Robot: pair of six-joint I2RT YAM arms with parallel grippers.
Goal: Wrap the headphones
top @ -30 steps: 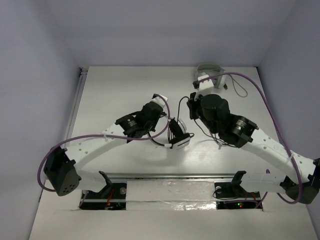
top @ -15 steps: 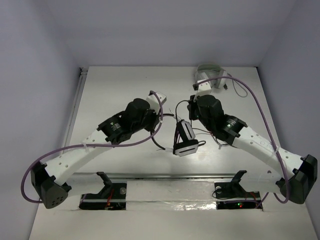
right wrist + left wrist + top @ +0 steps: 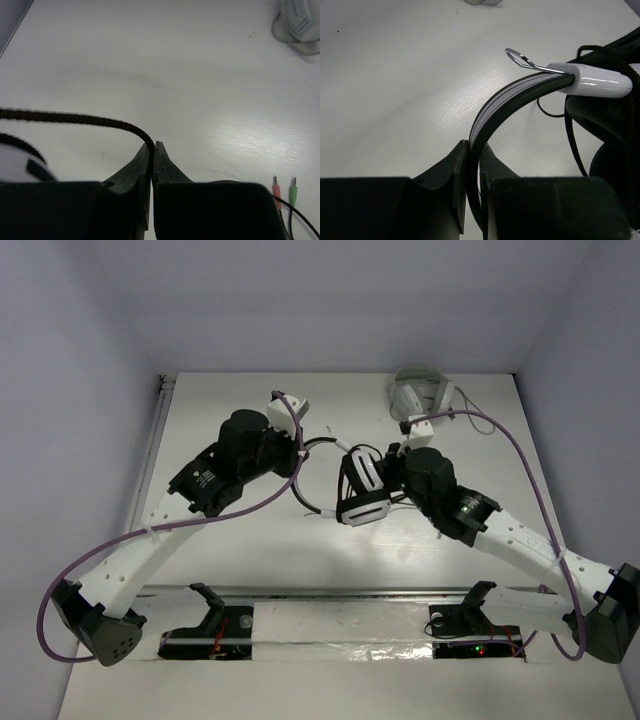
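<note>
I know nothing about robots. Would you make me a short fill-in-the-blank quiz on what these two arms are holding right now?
1. The left hand pinches the thin black ____ of the headphones.
2. The right hand is closed on the braided black ____.
3. On the table near the right hand, a pink plug lies beside a ____ one.

Missing words: headband; cable; green.

The white-and-black left arm (image 3: 160, 530) stretches forward and angles inward, its black two-finger left gripper (image 3: 473, 150) clamped on the thin black headband (image 3: 505, 97). The matching right arm (image 3: 520, 540) mirrors it, its right gripper (image 3: 152, 146) pinched tight on the braided black cable (image 3: 75, 118).
</note>
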